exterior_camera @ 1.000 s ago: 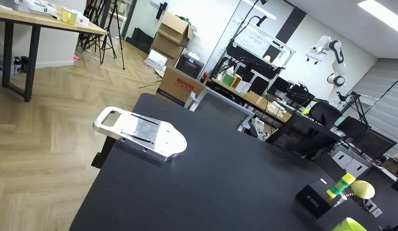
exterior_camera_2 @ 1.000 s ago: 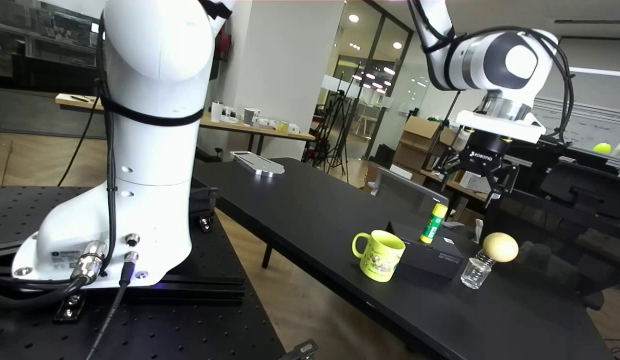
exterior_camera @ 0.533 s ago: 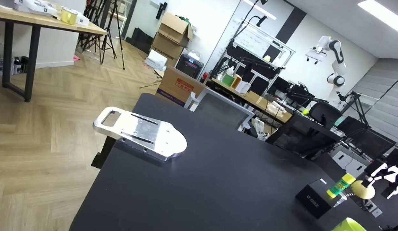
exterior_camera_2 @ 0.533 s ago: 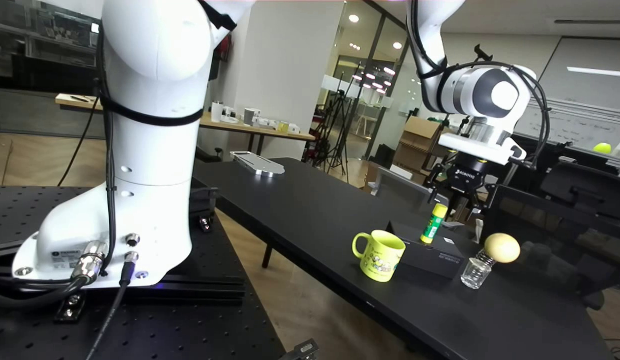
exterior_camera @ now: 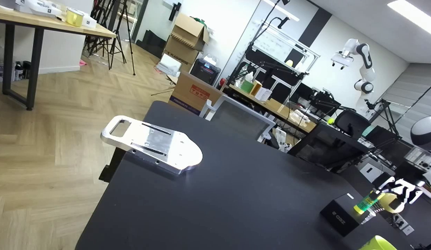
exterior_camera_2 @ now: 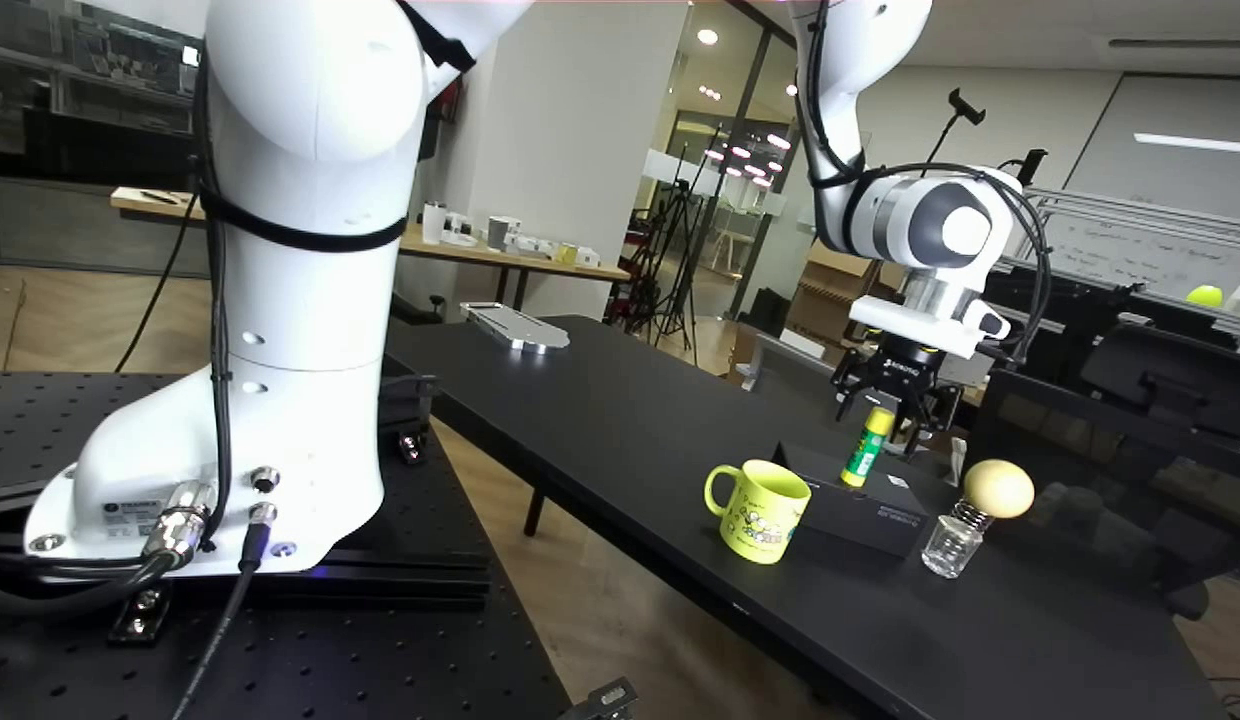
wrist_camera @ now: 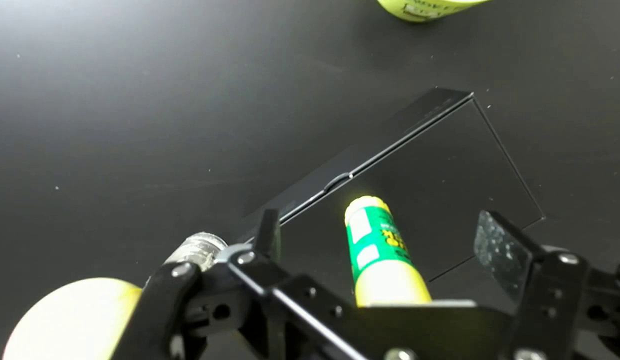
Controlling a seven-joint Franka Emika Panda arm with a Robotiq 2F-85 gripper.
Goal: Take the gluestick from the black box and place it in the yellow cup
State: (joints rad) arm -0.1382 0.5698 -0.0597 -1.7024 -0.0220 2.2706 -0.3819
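Gripper (wrist_camera: 382,235) sits lower than earlier, nearer glue stick (exterior_camera_2: 866,450) on black box (exterior_camera_2: 865,515); jaws spread, grasping nothing. Likely step: approach. Next needs centring, descent, clench; yellow cup (exterior_camera_2: 765,511) after.

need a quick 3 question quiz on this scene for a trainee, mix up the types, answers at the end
1. True or false: the glue stick stands on the black box.
2. Which of these has a handle? (a) the glue stick, (b) the mug, (c) the black box.
3. Fill in, open or shut: in the wrist view, the tool is ____.

Key: 1. True. 2. b. 3. Open, with a gap on both sides of the glue stick.
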